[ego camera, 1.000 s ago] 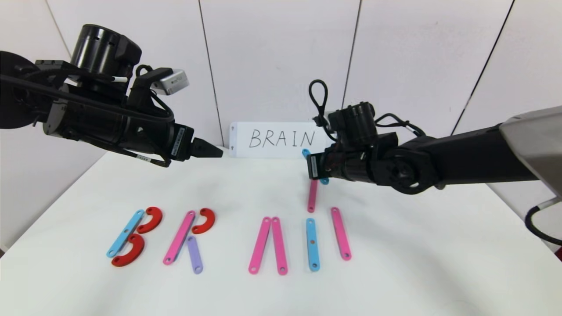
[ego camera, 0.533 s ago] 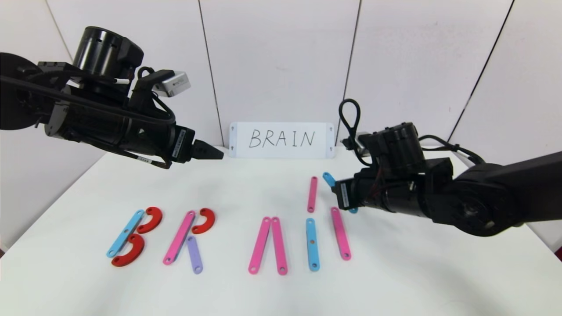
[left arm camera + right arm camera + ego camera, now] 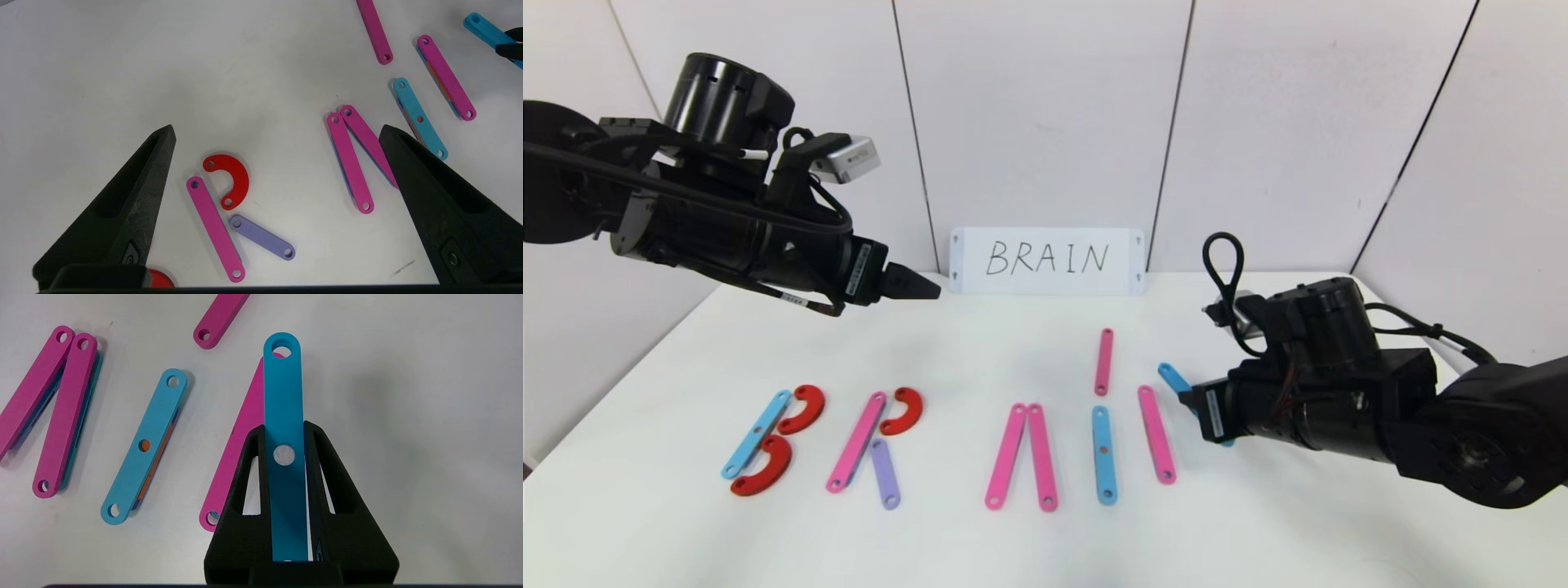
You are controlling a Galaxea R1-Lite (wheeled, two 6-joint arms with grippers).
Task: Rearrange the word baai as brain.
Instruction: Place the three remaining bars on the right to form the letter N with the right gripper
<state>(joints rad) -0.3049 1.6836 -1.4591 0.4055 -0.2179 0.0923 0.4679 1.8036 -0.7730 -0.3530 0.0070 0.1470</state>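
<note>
The flat pieces lie in a row on the white table. A blue bar (image 3: 756,433) with two red arcs (image 3: 800,408) makes B. A pink bar (image 3: 856,441), a red arc (image 3: 903,410) and a purple bar (image 3: 885,474) make R. Two pink bars (image 3: 1006,456) lean together, then come a blue bar (image 3: 1103,454) and a pink bar (image 3: 1156,434). A loose pink bar (image 3: 1103,361) lies behind them. My right gripper (image 3: 1194,398) is shut on another blue bar (image 3: 282,396), held just above the table right of that pink bar (image 3: 241,445). My left gripper (image 3: 278,128) is open and empty, high over the back left.
A white card with handwritten "BRAIN" (image 3: 1047,260) stands against the back wall. The white table (image 3: 1307,523) has bare surface right of the pieces and in front of them. My right arm (image 3: 1462,425) stretches low over the table's right side.
My right gripper has carried the blue bar from near the card towards the front right and lower, to beside the rightmost pink bar. The left arm has barely moved.
</note>
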